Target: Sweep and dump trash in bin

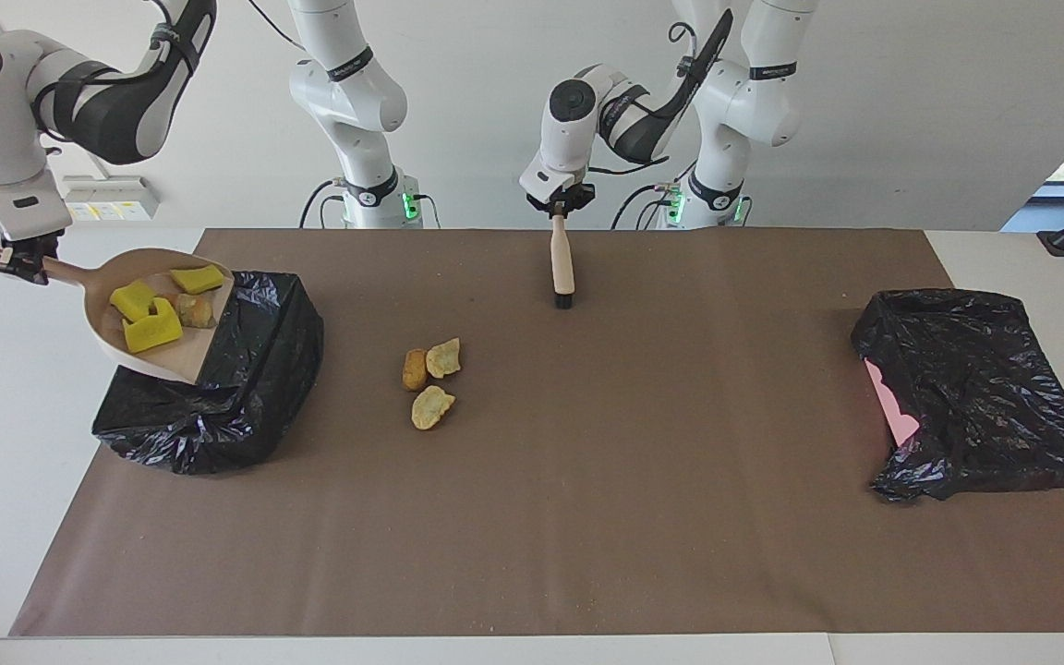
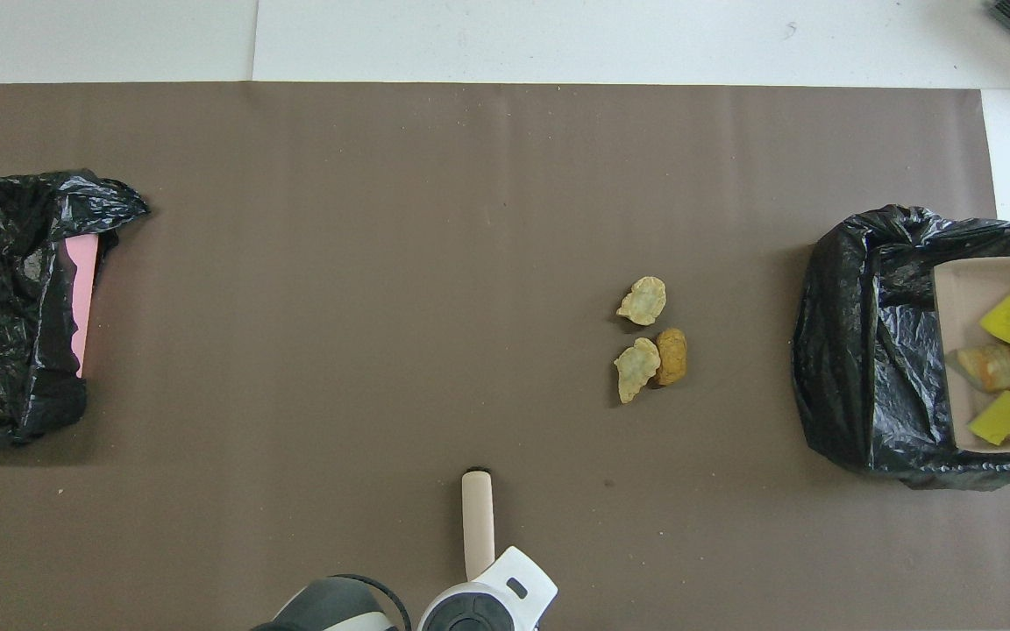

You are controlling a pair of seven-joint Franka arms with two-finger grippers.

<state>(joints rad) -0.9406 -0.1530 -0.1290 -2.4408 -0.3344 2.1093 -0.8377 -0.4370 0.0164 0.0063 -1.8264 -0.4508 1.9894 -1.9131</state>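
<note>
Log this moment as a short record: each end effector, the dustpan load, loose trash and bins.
right end effector: shut on the dustpan handle, over the table edge at the right arm's end
dustpan: raised over the bin, unemptied
dustpan load: three yellow scraps, one brown lump
left end effector: shut on the brush, bristles down on the mat
loose trash: two pale chips and one brown lump on the brown mat
bin under dustpan: black bag
second bin: at the left arm's end, black bag, pink showing
</note>
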